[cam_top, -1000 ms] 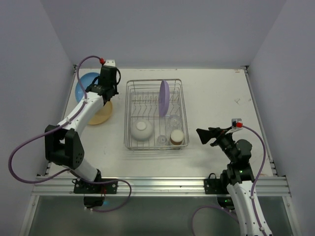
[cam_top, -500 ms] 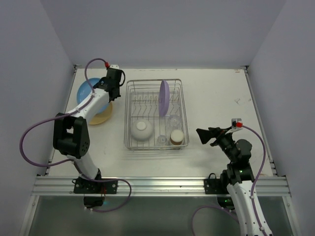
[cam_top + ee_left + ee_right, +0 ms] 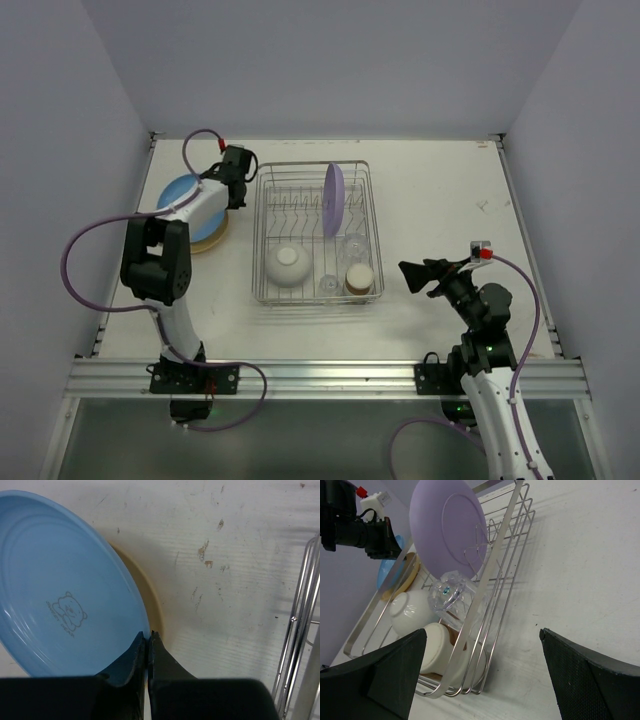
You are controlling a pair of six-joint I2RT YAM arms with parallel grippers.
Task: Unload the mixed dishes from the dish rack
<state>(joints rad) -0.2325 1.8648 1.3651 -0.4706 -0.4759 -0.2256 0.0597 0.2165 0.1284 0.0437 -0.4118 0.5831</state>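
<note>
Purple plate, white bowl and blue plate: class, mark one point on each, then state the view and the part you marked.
Purple plate (image 3: 447, 527), right wrist view, centre of its face.
White bowl (image 3: 287, 262), top external view, its middle.
Blue plate (image 3: 65, 580), left wrist view, inner face above the bear print.

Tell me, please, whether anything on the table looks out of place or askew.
Only small things: the blue plate, held in my left gripper, is off-centre over the tan plate, leaving just a crescent of it showing, and brown scuffs mark the table. Nothing looks spilled or broken.
</note>
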